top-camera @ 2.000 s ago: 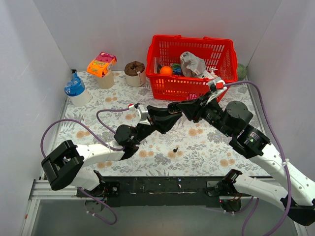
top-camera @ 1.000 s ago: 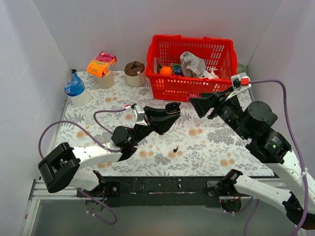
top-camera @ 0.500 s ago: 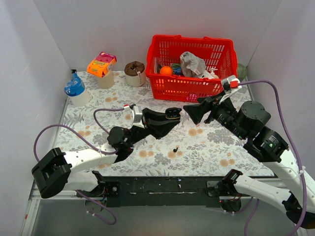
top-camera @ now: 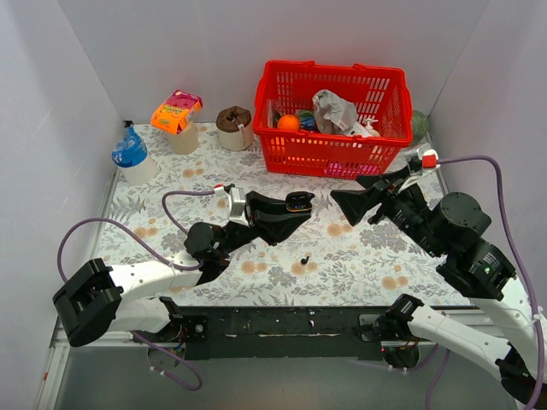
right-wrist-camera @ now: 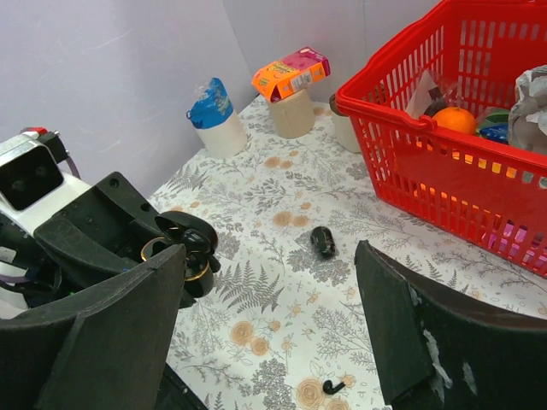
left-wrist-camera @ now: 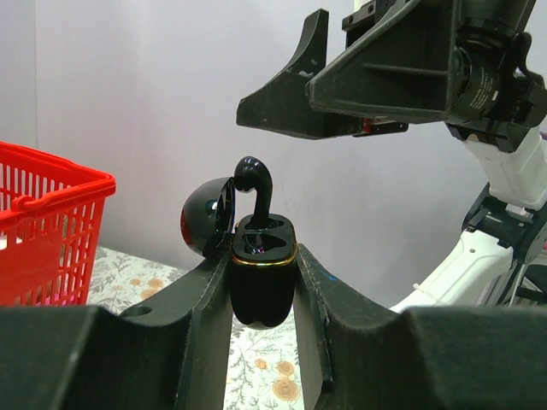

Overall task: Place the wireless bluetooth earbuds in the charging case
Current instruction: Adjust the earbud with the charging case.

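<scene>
Ok so the left fingers (left-wrist-camera: 192,329) are clamped on the sides of the little black charging case (left-wrist-camera: 261,290), holding it upright above the floral worktop (top-camera: 359,256) roughly mid-scene. The lid (left-wrist-camera: 205,218) is flipped open to one side. One earbud (left-wrist-camera: 254,184) is sitting in the case but not fully down: its stem goes into the slot and the rounded head pokes up well clear of the gold rim. The right fingers (right-wrist-camera: 128,333) are spread wide apart with nothing between them, hovering just beside the case and a bit above it, pointed at it from the right. A loose earbud (top-camera: 305,258) lies on the worktop near the front edge, below the two sets of fingers and well apart from the case. The right wrist view also shows a small black pebble-ish thing (right-wrist-camera: 323,242) on the worktop further back; can't tell what it is. The red basket (top-camera: 333,154) full of stuff sits at the back, with a blue-capped bottle (top-camera: 130,154) off in the back left corner.
</scene>
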